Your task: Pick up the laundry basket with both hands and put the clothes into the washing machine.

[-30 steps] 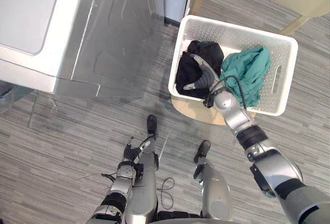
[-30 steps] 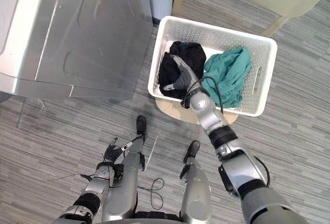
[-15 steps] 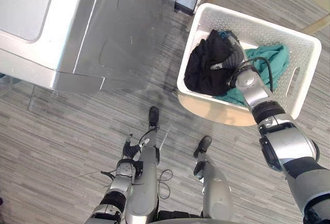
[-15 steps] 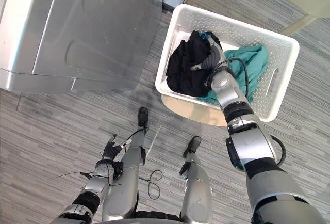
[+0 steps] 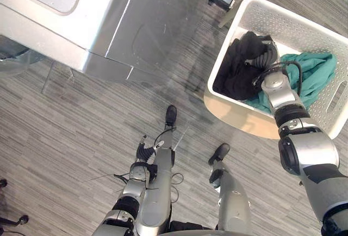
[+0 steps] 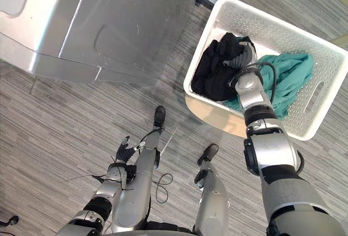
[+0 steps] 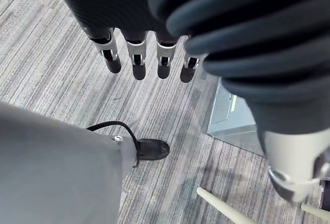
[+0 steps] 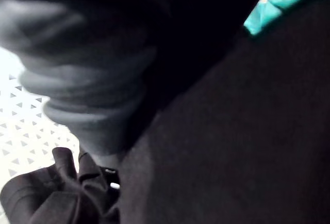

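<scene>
In the white perforated plastic laundry basket [image 6: 322, 115] near the silver-grey washing machine [image 5: 81, 18], the right hand [image 6: 243, 57] is buried in the black garment [image 6: 215, 73], and its grip cannot be told. The left hand [image 6: 124, 150] hangs low, fingers [image 7: 135, 61] straight and apart. Unloading looks to be the step in hand, and the next move calls for lifting that garment clear toward the machine.

Bright, even light, probably from ceiling lamps, fills the head views: the washing machine [image 5: 147, 29] carries a soft sheen with faint reflections on its grey side, and the white laundry basket [image 6: 283, 24] looks nearly washed out. The floor [image 5: 65, 138] darkens softly between them. The right wrist view is dim against the black garment [image 8: 232, 131].
</scene>
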